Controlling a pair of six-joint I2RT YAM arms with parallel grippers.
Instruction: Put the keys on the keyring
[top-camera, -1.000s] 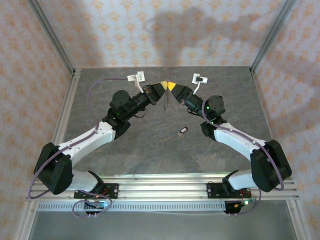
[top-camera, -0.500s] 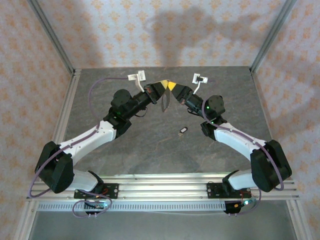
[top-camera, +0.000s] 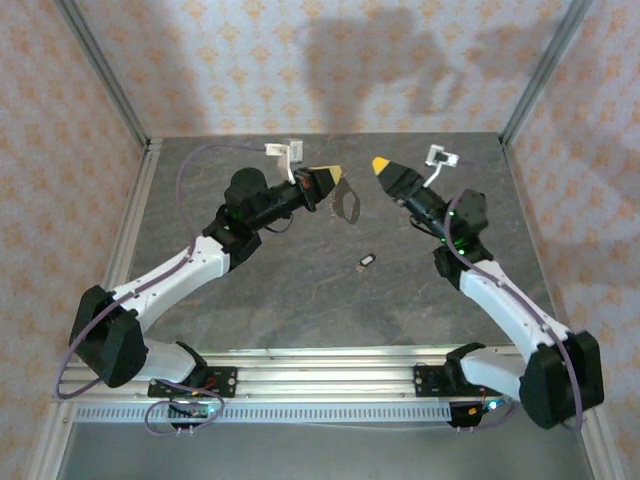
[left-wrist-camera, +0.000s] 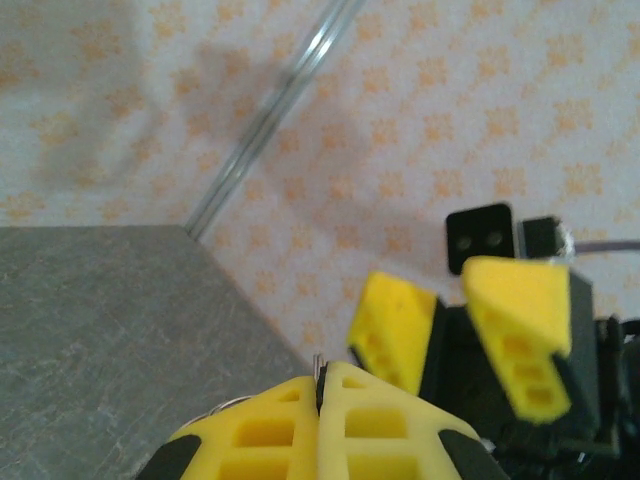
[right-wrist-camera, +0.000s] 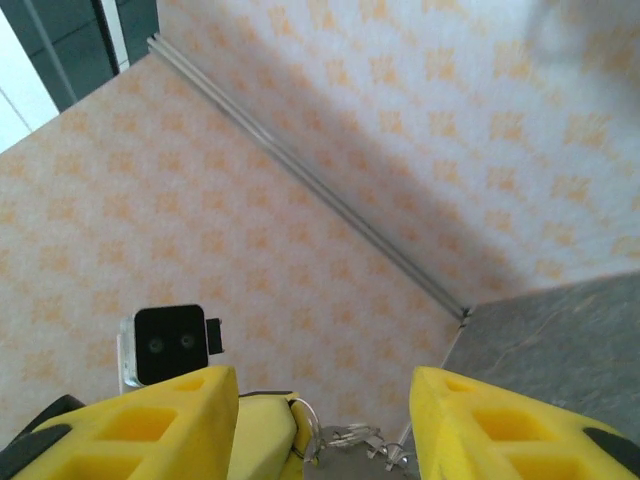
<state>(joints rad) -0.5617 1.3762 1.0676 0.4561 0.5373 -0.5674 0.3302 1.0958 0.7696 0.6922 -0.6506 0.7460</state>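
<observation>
My left gripper (top-camera: 329, 178) is raised over the back middle of the table and shut on the keyring (top-camera: 346, 203), a thin wire loop with a grey piece dangling under it. In the left wrist view the wire (left-wrist-camera: 319, 367) pokes out between the closed yellow fingers (left-wrist-camera: 270, 435). My right gripper (top-camera: 381, 165) hangs open a short way to the right, apart from the ring. From the right wrist view the ring (right-wrist-camera: 311, 428) and small silvery pieces (right-wrist-camera: 352, 440) sit between its spread fingers (right-wrist-camera: 170, 420). One small dark key (top-camera: 367, 262) lies on the table.
The grey table (top-camera: 300, 290) is bounded by patterned walls at the back and sides, with metal corner posts (top-camera: 545, 70). An aluminium rail (top-camera: 330, 375) carrying the arm bases runs along the near edge. Cables (top-camera: 200, 160) loop behind both wrists.
My right gripper has opened and drawn back to the right, away from the left one. My left gripper stays shut on the keyring, which now hangs free beside it.
</observation>
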